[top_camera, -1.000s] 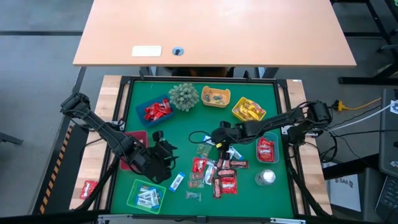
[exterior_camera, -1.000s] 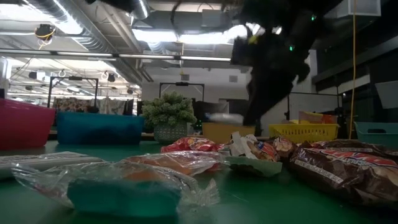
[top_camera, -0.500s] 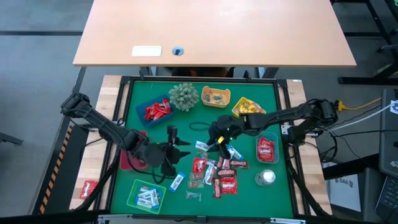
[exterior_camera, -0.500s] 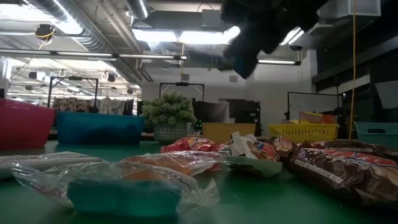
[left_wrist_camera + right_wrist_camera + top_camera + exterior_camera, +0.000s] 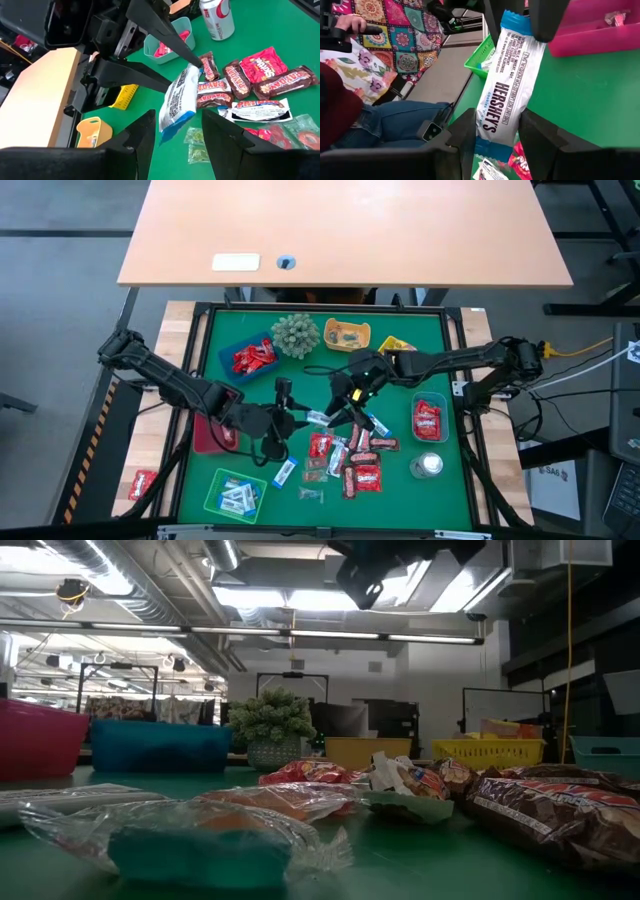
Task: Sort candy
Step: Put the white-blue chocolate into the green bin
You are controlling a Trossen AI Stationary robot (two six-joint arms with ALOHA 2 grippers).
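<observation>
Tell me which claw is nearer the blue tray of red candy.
Left. The left claw sits in front of the blue tray, toward mid-table. The right claw, holding the white Hershey's bar, is slightly farther out on the tray's right.

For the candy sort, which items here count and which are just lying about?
Job:
Hershey's bar, held by right gripper
left gripper, open beside it
loose candy
red candy in blue tray

Lying about:
plant ball
can
</observation>
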